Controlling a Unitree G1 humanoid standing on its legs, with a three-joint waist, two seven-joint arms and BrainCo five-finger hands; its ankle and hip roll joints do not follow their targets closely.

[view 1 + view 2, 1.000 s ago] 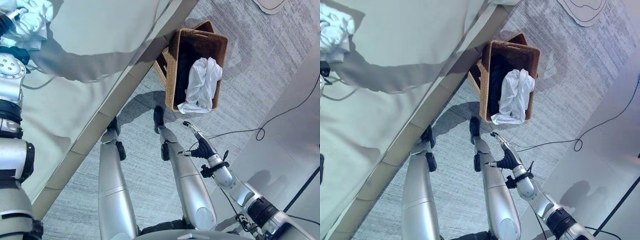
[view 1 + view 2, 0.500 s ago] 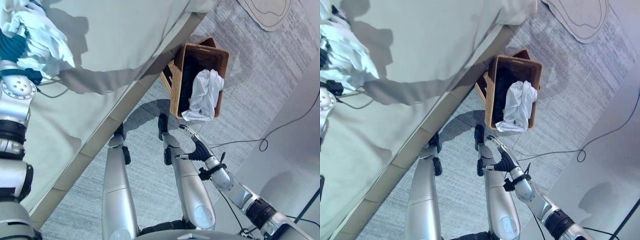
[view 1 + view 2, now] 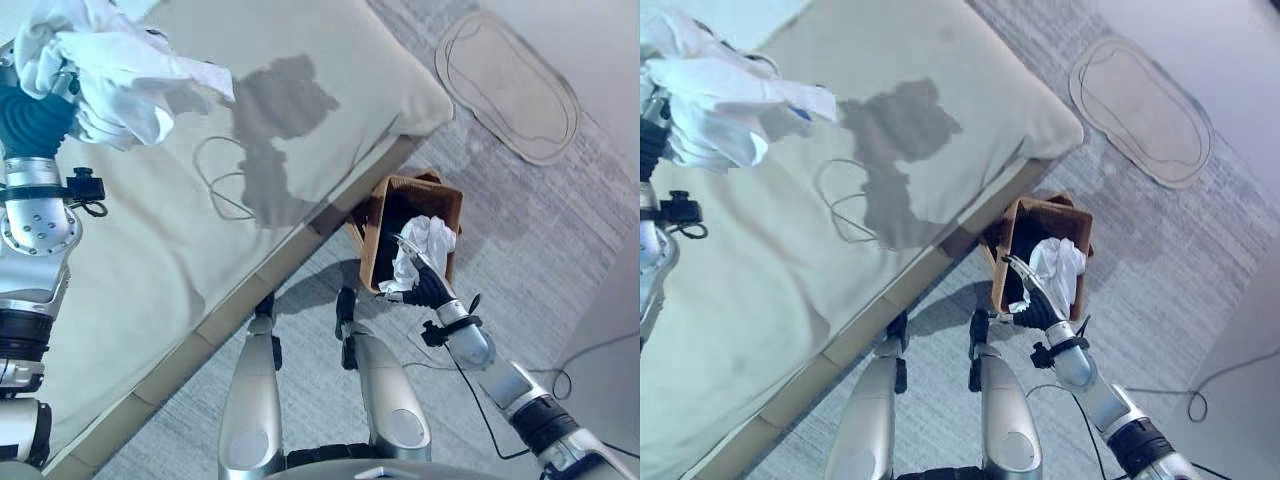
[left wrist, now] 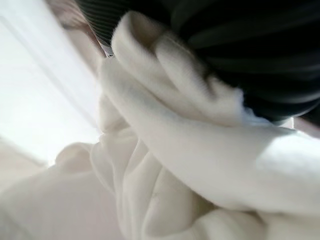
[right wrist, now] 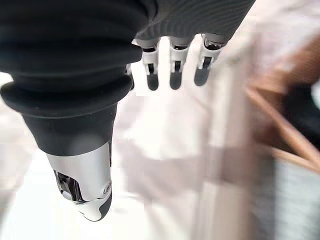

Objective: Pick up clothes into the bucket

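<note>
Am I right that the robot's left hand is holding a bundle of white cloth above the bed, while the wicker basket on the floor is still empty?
Not quite: the wicker basket is not empty. The left eye view shows a white garment draped inside it over something dark. The rest holds: the left hand grips a bundle of white cloth above the bed.

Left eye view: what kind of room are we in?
Probably a bedroom. A bed with a pale cover fills the upper left, a wicker basket holding clothes sits on grey carpet beside it, and the left hand holds a white garment above the bed.
</note>
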